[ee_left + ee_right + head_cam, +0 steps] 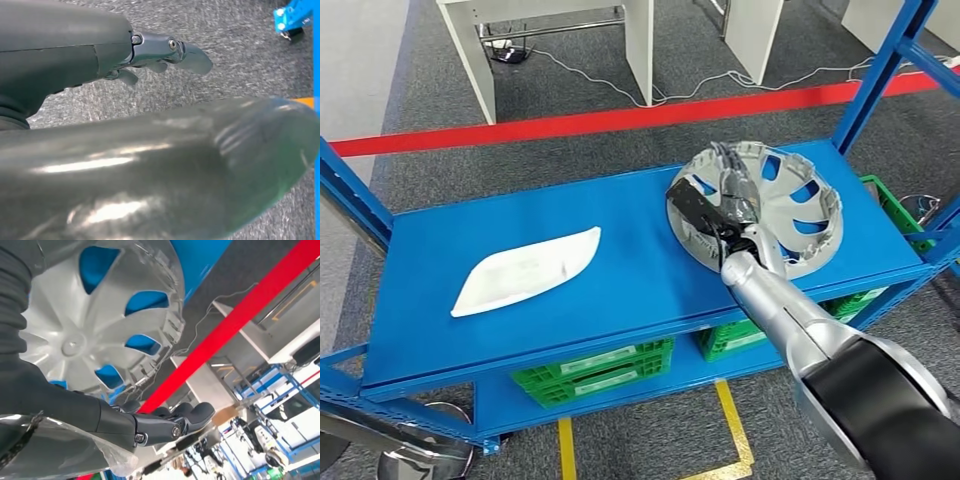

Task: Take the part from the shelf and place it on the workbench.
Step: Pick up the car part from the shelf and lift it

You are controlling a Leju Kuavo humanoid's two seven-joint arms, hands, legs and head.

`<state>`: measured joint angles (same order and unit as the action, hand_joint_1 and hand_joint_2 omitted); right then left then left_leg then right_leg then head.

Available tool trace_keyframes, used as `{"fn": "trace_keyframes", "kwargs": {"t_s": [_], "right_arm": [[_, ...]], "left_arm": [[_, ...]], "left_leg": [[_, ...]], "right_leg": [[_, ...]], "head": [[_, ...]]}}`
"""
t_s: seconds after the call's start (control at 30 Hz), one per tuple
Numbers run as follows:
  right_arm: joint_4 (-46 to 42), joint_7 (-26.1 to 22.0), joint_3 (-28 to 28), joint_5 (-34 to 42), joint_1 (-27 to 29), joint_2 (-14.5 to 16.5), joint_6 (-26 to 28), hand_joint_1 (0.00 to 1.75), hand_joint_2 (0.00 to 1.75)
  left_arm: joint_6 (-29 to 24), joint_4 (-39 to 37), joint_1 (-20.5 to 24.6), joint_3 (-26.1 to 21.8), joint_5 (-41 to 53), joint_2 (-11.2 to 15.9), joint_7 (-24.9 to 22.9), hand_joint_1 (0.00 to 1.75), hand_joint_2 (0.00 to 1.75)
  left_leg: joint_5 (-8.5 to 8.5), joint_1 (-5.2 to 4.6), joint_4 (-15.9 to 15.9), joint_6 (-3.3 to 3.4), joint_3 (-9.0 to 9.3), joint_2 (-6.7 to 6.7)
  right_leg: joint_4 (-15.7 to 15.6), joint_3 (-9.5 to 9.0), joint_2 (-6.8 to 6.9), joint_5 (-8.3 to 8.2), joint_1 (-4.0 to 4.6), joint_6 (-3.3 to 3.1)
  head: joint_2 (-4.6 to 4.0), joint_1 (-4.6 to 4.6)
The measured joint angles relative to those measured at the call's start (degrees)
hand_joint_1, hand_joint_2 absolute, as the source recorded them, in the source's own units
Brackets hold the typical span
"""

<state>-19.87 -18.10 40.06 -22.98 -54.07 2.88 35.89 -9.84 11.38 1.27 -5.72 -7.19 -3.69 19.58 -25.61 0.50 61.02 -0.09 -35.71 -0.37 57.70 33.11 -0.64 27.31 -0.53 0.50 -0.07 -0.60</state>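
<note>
While the right robot hand (731, 185) is draped over the near-left part of the silver hubcap (803, 200), that hubcap lies on the blue shelf (637, 270), over toward its right end. So the part hasn't left the shelf yet.

From the head view the fingers reach across the spokes toward the far rim, and there's a crinkly clear plastic wrap (690, 215) bunched under the palm. The right wrist view shows the hubcap (98, 335) face-on with dark fingers (188, 415) stretched out past its edge. Honestly I can't tell whether the fingers have actually clamped onto anything or are just resting on it, so I won't call it a grip.

The left robot hand (166, 52) hangs down by the grey carpet, fingers fairly straight and nothing in it.

Also on the shelf: a white curved panel (527, 270) well off to the left, and green crates (595, 370) on the lower level.

What I'd worry about from here:
- That plastic looks slippery. If the fingers close on wrap rather than a spoke or the rim, the cap could slide out on the lift.
- It's a wide, thin disc held off-centre, so it'll probably want to tip and swing once it's up.
- The blue upright (878, 75) at the far right is close to the cap, so a tilted lift could clip it.
</note>
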Motion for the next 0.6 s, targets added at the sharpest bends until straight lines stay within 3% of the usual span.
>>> {"fn": "trace_keyframes", "kwargs": {"t_s": [0.1, 0.17, 0.23, 0.3, 0.33, 0.37, 0.43, 0.5, 0.53, 0.6], "right_arm": [[0.4, 0.2, 0.1, -0.1, -0.2, -0.4, 0.0, 0.00, 1.75], [0.6, 0.3, 0.1, -0.2, -0.4, -0.6, 0.0, 0.00, 1.75], [0.8, 0.7, 0.2, -0.2, -0.7, -0.9, -0.1, 0.00, 1.75], [1.1, 1.3, 0.4, -0.3, -0.6, -1.1, -1.1, 0.00, 1.75], [1.3, 1.6, 0.4, -0.3, -0.4, -1.3, -2.1, 0.00, 1.75], [1.4, 1.6, 0.5, -0.1, -0.2, -1.6, -3.3, 0.00, 1.75], [1.6, 0.7, 0.4, 0.8, 0.3, -2.1, -6.5, 0.00, 1.75], [1.6, -0.7, 0.2, 1.8, 0.7, -2.6, -9.3, 0.00, 1.75], [1.6, -1.1, 0.1, 1.9, 0.9, -2.8, -10.5, 0.00, 1.75], [1.6, -1.3, 0.0, 2.0, 1.8, -3.0, -12.5, 0.00, 1.75]], "left_arm": [[0.0, 0.0, 0.1, 0.0, 0.0, 0.0, 0.0, 0.00, 0.00], [0.0, 0.0, 0.0, -0.1, 0.0, -0.1, 0.0, 0.00, 0.00], [0.0, -0.1, 0.1, -0.1, 0.0, -0.1, 0.0, 0.00, 0.00], [-0.1, -0.1, 0.1, -0.2, 0.0, -0.1, 0.0, 0.00, 0.00], [-0.1, -0.1, 0.1, -0.2, 0.0, -0.2, 0.0, 0.00, 0.00], [-0.1, -0.1, 0.1, -0.2, -0.1, -0.2, 0.0, 0.00, 0.00], [-0.1, -0.1, 0.0, -0.2, -0.2, -0.3, 0.0, 0.00, 0.00], [-0.3, -0.1, 0.0, -0.2, -0.5, -0.4, 0.0, 0.00, 0.00], [-0.4, -0.1, 0.0, -0.3, -0.6, -0.4, 0.0, 0.00, 0.00], [-0.5, -0.1, -0.1, -0.4, -0.7, -0.4, 0.0, 0.00, 0.00]], "left_leg": [[-0.42, -0.14, -2.0, 0.63, 0.92, -0.09], [-0.29, 0.04, -2.5, 1.12, 1.13, -0.07], [-0.17, 0.18, -2.9, 1.60, 1.32, 0.03], [-0.21, 0.14, -2.8, 1.81, 1.32, 0.06], [-0.24, 0.12, -2.8, 1.85, 1.37, 0.05], [-0.29, 0.12, -2.8, 1.88, 1.44, 0.00], [-0.49, 0.11, -2.7, 1.79, 1.70, -0.14], [-0.76, -0.11, -2.5, 1.40, 1.67, -0.21], [-0.80, -0.22, -2.4, 1.14, 1.55, -0.21], [-0.76, -0.31, -2.2, 0.74, 1.33, -0.21]], "right_leg": [[-0.1, 0.16, -0.04, 0.02, 0.14, 0.79], [0.9, 0.81, 0.04, 0.94, 0.04, 1.37], [5.8, 3.33, 0.14, 3.67, -0.06, 1.73], [13.3, 7.12, 0.18, 6.42, -0.09, 1.95], [15.5, 8.39, 0.18, 6.65, -0.09, 2.02], [15.7, 8.73, 0.19, 5.84, -0.09, 2.04], [9.7, 6.28, 0.23, 1.72, -0.10, 1.84], [2.7, 2.83, 0.26, -0.95, -0.01, 1.50], [0.9, 1.93, 0.23, -1.26, 0.04, 1.34], [0.3, 1.62, 0.16, -0.94, 0.11, 0.99]], "head": [[0.00, -0.07], [0.00, -0.21], [-0.01, -0.40], [0.00, -0.47], [0.00, -0.46], [0.01, -0.49], [0.00, -0.51], [0.00, -0.49], [0.00, -0.43], [-0.01, -0.39]]}}
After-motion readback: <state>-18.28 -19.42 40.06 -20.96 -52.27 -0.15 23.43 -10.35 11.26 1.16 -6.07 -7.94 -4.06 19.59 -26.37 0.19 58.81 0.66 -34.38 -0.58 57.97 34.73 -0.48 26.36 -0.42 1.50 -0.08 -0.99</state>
